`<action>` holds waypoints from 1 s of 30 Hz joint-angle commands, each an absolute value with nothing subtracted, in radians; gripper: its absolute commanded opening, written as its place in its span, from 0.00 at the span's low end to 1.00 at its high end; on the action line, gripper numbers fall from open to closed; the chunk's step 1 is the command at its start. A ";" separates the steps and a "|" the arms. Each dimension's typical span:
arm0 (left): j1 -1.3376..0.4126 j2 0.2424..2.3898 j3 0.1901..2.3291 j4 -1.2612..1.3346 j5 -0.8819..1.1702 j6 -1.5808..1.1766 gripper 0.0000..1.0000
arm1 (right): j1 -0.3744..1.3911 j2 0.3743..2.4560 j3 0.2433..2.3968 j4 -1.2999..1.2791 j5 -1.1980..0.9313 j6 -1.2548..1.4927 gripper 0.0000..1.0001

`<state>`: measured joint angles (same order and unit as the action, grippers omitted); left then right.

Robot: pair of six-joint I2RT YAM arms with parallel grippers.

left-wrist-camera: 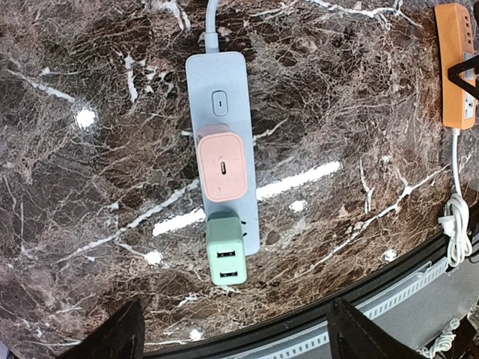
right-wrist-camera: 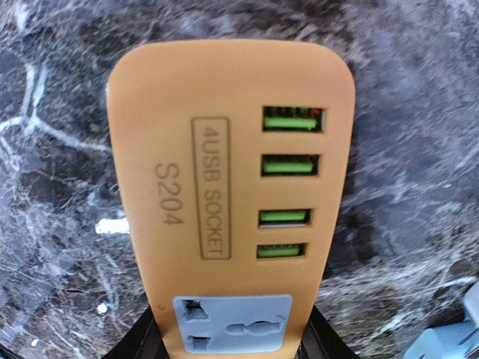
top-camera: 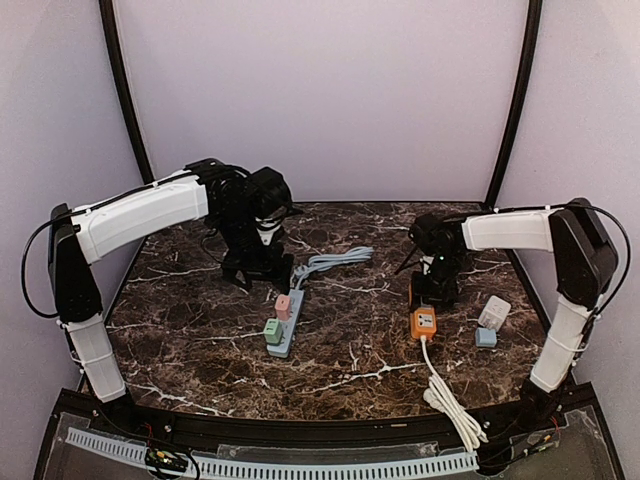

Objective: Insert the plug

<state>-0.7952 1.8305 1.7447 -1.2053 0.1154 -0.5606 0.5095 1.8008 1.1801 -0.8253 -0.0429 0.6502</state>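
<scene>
Item: right tool (right-wrist-camera: 230, 341) pinched orange socket strip (right-wrist-camera: 224, 187), likely steadying it for plugging; left tool (left-wrist-camera: 239, 333) hung spread over grey strip (left-wrist-camera: 217, 75).

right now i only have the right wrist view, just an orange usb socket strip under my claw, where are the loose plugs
Observer: A white adapter and a small blue adapter lie loose, right of the orange strip in the top view.
Operator: any other strip out there
Observer: Yes, a grey strip left of centre, with a pink adapter and a green adapter plugged in.
Operator: and the left claw
Observer: The left claw hangs open above that grey strip.
</scene>
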 commanded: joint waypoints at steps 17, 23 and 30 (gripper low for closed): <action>-0.765 1.762 1.702 -1.291 0.162 -0.339 0.84 | 0.773 1.891 1.208 -0.782 -0.320 1.107 0.28; -0.744 1.711 1.632 -1.264 0.172 -0.332 0.83 | 0.799 1.851 1.146 -0.765 -0.299 1.252 0.29; -0.735 1.709 1.627 -1.253 0.178 -0.337 0.83 | 0.798 1.922 1.223 -0.840 -0.279 1.167 0.59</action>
<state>-0.7399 1.7367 1.6352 -1.2385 0.1665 -0.3500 0.7834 1.8446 1.2068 -0.7387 -0.2535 1.1709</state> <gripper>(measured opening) 0.834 0.538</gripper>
